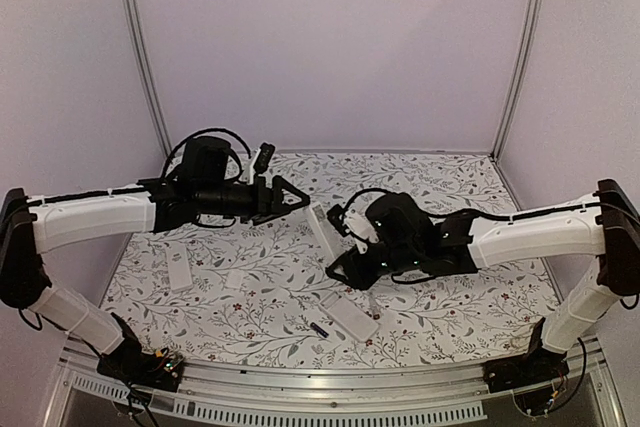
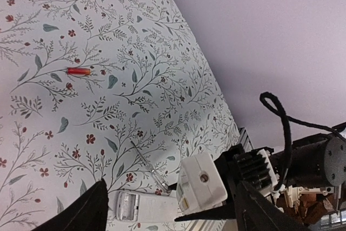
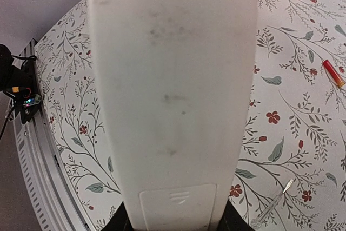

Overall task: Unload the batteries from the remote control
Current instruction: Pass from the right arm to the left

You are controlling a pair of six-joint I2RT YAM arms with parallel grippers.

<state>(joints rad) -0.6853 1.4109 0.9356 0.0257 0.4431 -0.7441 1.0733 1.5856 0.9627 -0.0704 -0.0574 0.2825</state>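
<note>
right gripper (image 1: 338,265) is clamped on the long white plastic remote (image 1: 322,232); i'd have the left gripper (image 1: 300,199), fingers apart, slide its closed battery cover (image 3: 178,201) off squarely.

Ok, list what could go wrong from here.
1. The right claw grips the remote by one end only; a push from the open left claw could lever it loose.
2. The battery cover sits at that grip, so the claw may block it.
3. Cells dropped here could roll away, like the loose red battery.
</note>
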